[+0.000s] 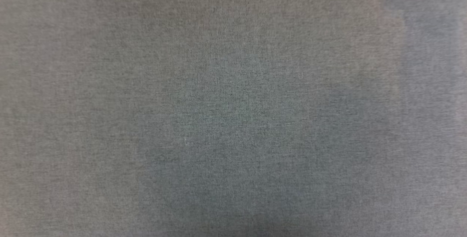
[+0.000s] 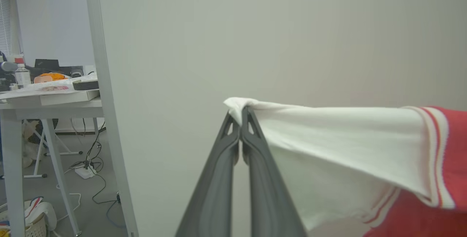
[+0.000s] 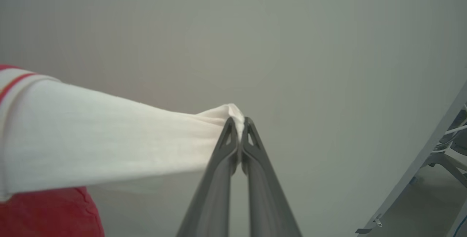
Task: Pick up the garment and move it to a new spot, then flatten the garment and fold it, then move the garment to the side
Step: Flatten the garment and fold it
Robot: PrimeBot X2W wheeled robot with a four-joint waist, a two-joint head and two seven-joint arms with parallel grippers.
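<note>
Head cam dim, blurry; wrist cams soft, even

One garment [image 2: 346, 138], two grippers [image 2: 239, 112] [image 3: 239, 121], perhaps one bottle [image 2: 22, 75]

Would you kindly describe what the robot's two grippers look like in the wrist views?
The left gripper and the right gripper look alike: each has two long, matte dark grey fingers tapering to slim tips, with a small triangular cut-out near each tip. I see no cables or markings.

Taut red, white-sleeved garment [image 2: 346, 138]
</note>
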